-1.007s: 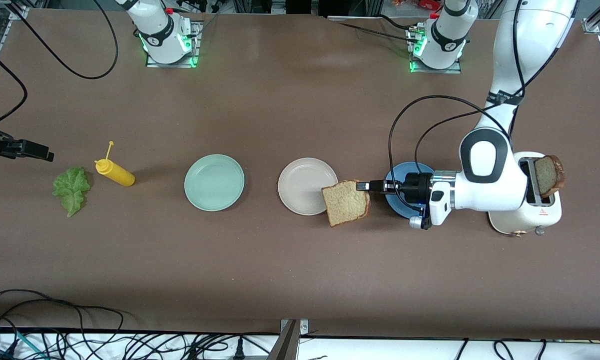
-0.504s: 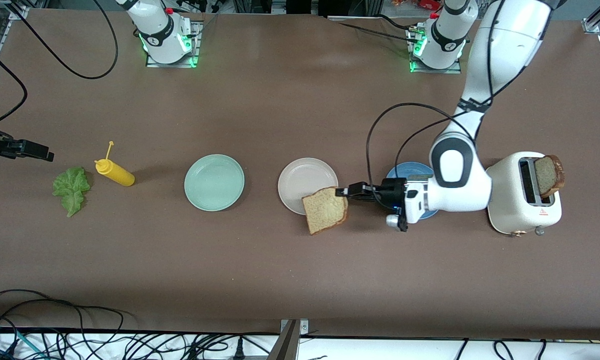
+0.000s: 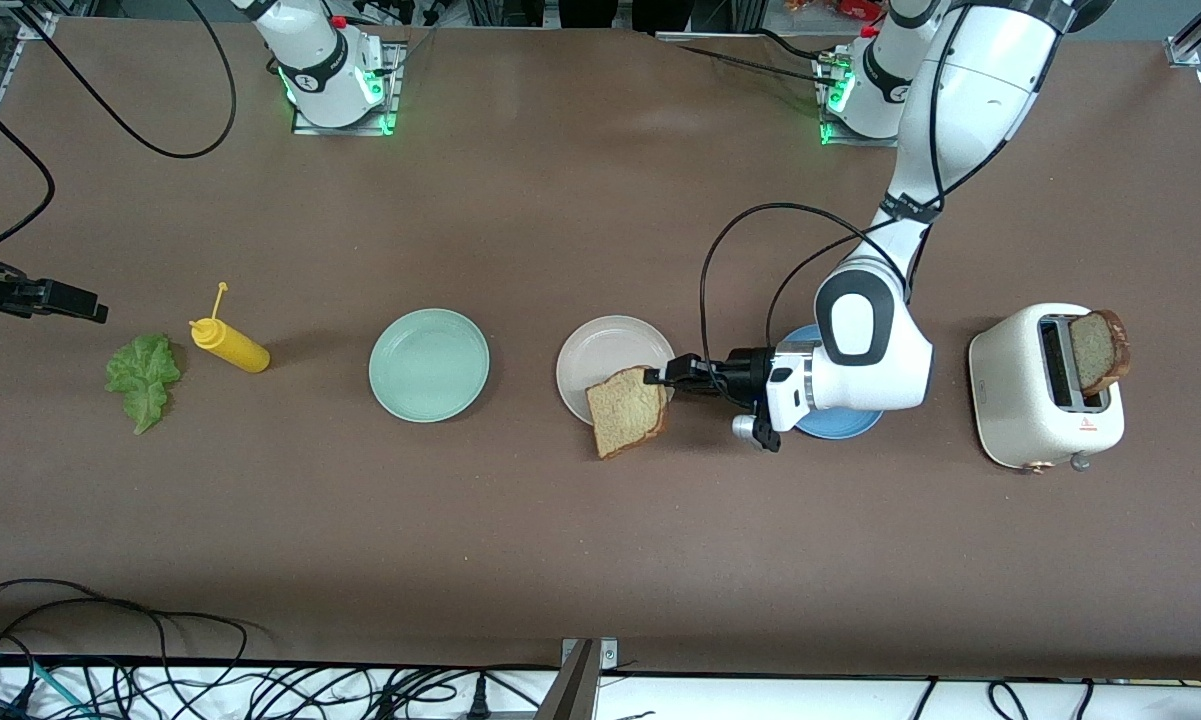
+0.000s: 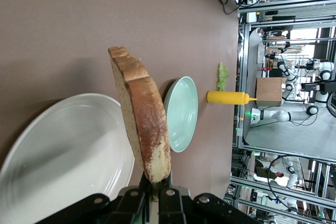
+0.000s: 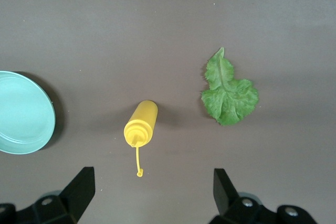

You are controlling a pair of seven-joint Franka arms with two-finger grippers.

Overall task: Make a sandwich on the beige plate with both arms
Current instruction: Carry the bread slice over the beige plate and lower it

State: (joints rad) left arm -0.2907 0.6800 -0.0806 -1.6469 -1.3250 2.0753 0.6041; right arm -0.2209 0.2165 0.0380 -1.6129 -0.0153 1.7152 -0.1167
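Over the beige plate's (image 3: 610,355) front-camera rim hung a bread slice (image 3: 628,411), square, tan-crumbed with a darker crust, tilted with one corner low. The left gripper (image 3: 657,377) was clamped on the slice's edge; in the left wrist view the slice (image 4: 140,114) stood on edge between the fingertips, above the plate (image 4: 63,150).

The plate itself, round, shallow and matte cream, sat near the middle of the tabletop and held nothing. Beside it toward the right arm's end, the mint-green plate (image 3: 429,364) was likewise bare. A blue plate (image 3: 845,423) lay mostly hidden under the left arm's wrist. A white toaster (image 3: 1045,400) near the left arm's end of the tabletop carried a second brown slice (image 3: 1098,352) sticking out of its slot.

Toward the right arm's end were an upright yellow squeeze bottle (image 3: 228,342) and a lettuce leaf (image 3: 143,378). The right gripper (image 5: 152,187) waited above them, fingers spread wide and holding nothing.

Compared with a second ago, the left arm had carried the slice from beside the beige plate to over its rim, uncovering the toaster.
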